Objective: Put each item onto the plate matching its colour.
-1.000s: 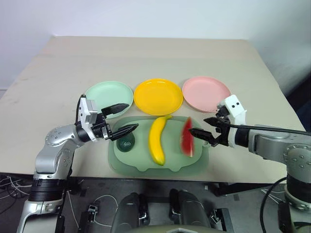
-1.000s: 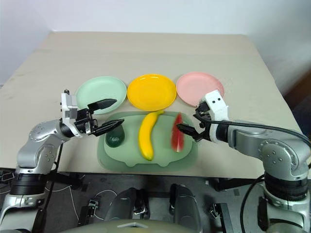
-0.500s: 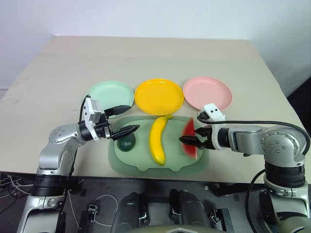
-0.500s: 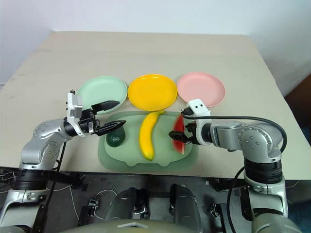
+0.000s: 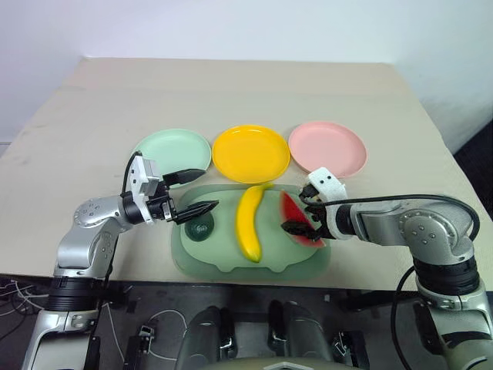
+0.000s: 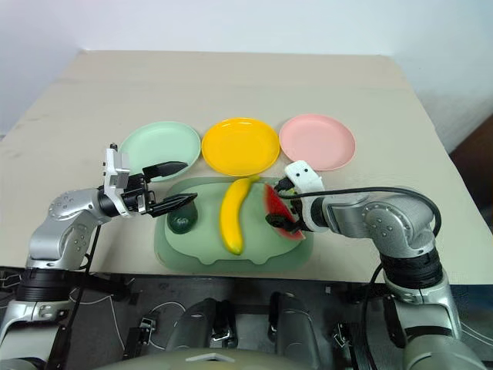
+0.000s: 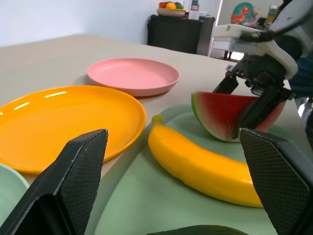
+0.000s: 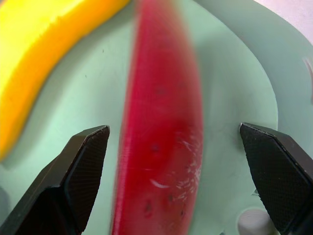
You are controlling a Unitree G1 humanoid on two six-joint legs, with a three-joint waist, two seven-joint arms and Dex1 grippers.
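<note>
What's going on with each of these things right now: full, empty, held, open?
Green plate: empty.
Yellow plate: empty.
Pink plate: empty.
Tray: holds all three foods.
Banana: lying free.
Avocado: lying free.
Watermelon: between right hand's open fingers.
Left hand: open, empty.
Right hand: open.

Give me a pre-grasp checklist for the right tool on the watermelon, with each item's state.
1. Right tool open: ok, jaws spread wide.
2. Watermelon between its fingers: ok, the wedge sits in the gap in the right wrist view.
3. Fingers touching the wedge: cannot tell.
4. Banana out of the closing path: ok, it lies apart from the wedge on the tray.
5. Pink plate free to receive: ok, nothing on it.
6. Left tool out of the way: ok, open near the avocado, across the tray.
</note>
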